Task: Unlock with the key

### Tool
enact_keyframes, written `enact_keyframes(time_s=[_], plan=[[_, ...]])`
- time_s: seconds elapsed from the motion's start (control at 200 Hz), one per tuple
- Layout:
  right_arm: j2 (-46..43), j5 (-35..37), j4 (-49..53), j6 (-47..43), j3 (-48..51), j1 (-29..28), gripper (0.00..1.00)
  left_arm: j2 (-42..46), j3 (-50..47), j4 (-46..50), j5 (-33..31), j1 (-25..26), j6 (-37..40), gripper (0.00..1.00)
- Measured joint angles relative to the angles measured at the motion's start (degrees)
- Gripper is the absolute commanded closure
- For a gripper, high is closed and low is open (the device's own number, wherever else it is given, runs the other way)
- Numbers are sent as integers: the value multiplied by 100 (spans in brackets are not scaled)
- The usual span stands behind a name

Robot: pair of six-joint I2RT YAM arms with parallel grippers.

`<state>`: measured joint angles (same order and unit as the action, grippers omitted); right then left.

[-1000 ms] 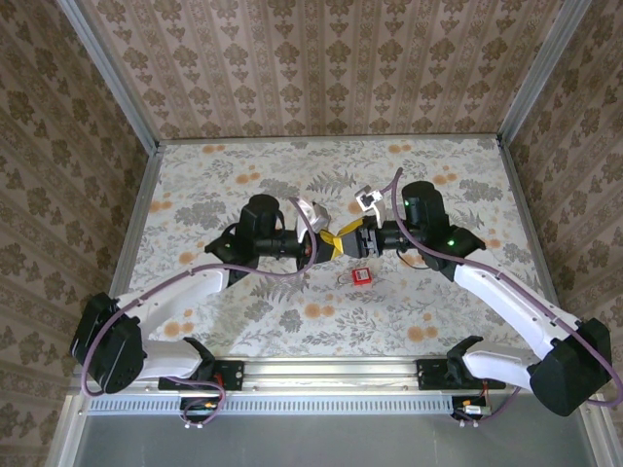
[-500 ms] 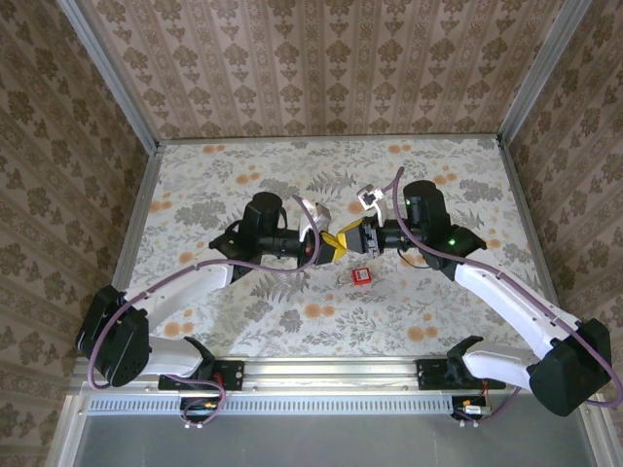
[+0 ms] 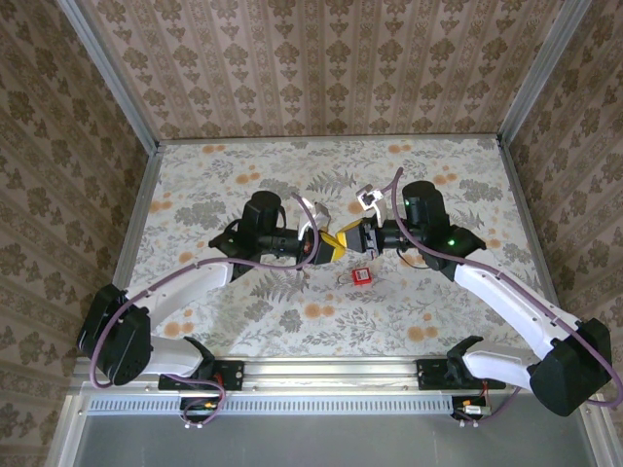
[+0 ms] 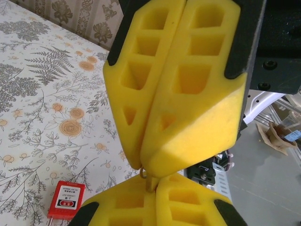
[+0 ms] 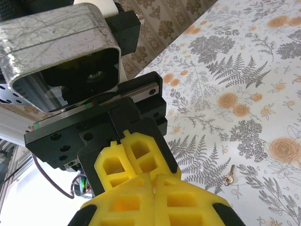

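My left gripper [image 3: 325, 246] and right gripper [image 3: 339, 240] meet tip to tip above the middle of the table. In the left wrist view, a thin brass-coloured metal piece [image 4: 148, 178] with a small ring runs from the seam of my left gripper [image 4: 153, 182] up into the seam of the right gripper [image 4: 145, 165]. Both pairs of yellow fingers are shut on it. The key [image 5: 229, 175], tiny and silver, lies on the table. A square red padlock [image 4: 66, 200] [image 3: 361, 276] with a white label lies flat just below the grippers.
The floral tablecloth [image 3: 234, 321] covers the whole table. Patterned walls [image 3: 321, 68] close it in at the back and on both sides. A metal rail [image 3: 331, 375] with both arm bases runs along the near edge.
The right gripper's jaws have closed on the brass piece held by the left gripper. Both arms have stayed almost in place, and the red padlock has not moved.
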<state>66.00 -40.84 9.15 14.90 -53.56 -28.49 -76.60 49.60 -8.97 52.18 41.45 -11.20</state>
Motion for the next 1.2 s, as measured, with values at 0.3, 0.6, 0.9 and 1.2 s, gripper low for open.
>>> enact_keyframes(time_s=[0.3, 0.6, 0.9, 1.2], plan=[[-190, 673, 85, 50, 0, -107, 100, -70, 22, -190, -323, -101, -199, 39], [-557, 2120, 328, 155, 39, 7, 100, 205, -153, -105, -1838, -101, -175, 27], [-1104, 3436, 483, 422, 560, 208, 100, -120, 437, 920, -3254, 146, 50, 26], [-1849, 4419, 988, 680, 988, 505, 100, -1580, 1705, 2319, -5003, 1617, 1386, 21]])
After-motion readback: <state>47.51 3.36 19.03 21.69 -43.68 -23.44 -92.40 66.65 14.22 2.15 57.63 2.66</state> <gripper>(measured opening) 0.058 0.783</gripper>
